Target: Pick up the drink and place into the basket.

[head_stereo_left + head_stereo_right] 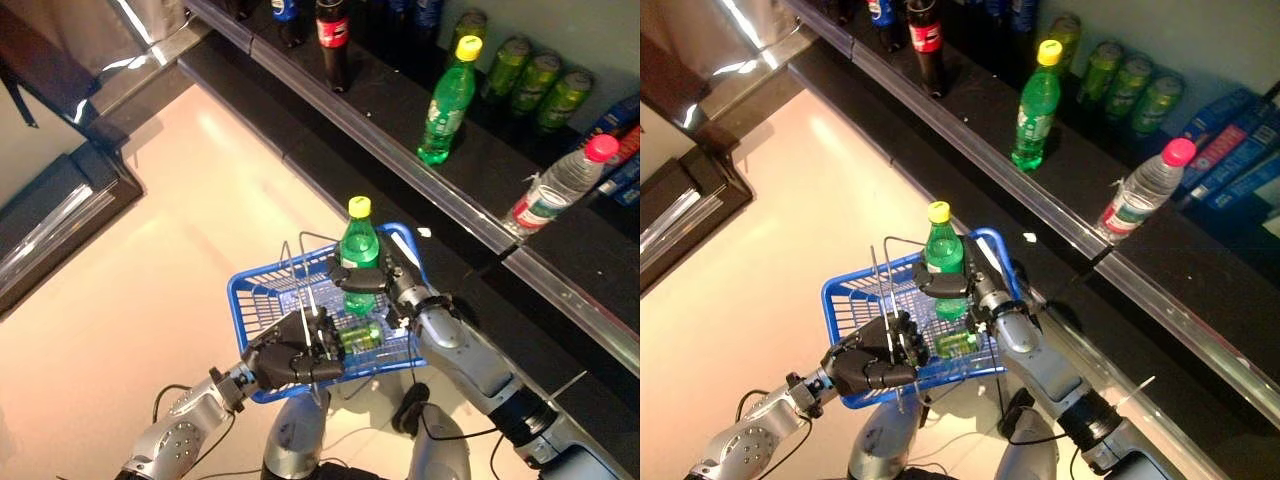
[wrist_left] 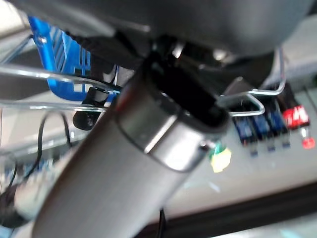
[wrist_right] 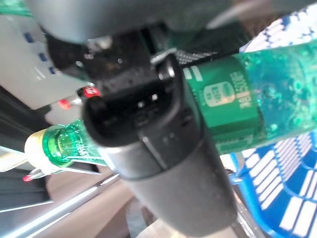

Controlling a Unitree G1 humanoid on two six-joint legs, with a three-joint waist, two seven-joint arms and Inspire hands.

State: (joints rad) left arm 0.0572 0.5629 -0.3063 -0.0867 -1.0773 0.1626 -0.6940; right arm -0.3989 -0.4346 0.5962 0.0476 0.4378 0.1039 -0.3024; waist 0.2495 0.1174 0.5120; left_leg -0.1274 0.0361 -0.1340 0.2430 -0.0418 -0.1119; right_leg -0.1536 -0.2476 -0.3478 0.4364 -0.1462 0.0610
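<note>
The right hand point(image 1: 385, 280) is holding a green bottle point(image 1: 359, 250) upright over the blue basket point(image 1: 255, 295), fingers curled round its label (yellow cap up). The left hand point(image 1: 290, 360) is gripping the basket's wire handles point(image 1: 305, 300) with curled fingers. A second green drink point(image 1: 360, 336) is lying inside already. The pickup looks done; lowering and release remain. More bottles are standing on the shelf point(image 1: 400, 130).
</note>
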